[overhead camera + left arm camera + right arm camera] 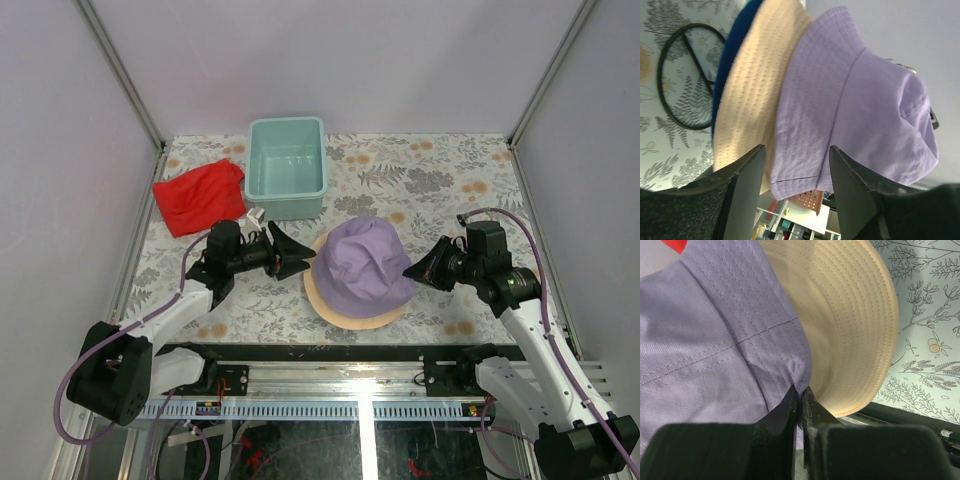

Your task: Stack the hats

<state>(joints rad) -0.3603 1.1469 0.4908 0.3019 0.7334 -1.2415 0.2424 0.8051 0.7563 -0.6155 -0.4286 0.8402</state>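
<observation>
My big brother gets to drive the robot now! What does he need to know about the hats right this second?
Left end effector: open, holding nothing, beside the pile's left side.
Right end effector: shut on the brim of the lavender hat.
Hats: the lavender hat sits on top of the tan hat. The left wrist view shows the dark blue hat under the tan one. The teal hat shows in no view.
Done: at least three hats are stacked.
Left: release the lavender brim, then check whether the teal hat is hidden at the bottom. If it isn't, it probably still needs adding.
</observation>
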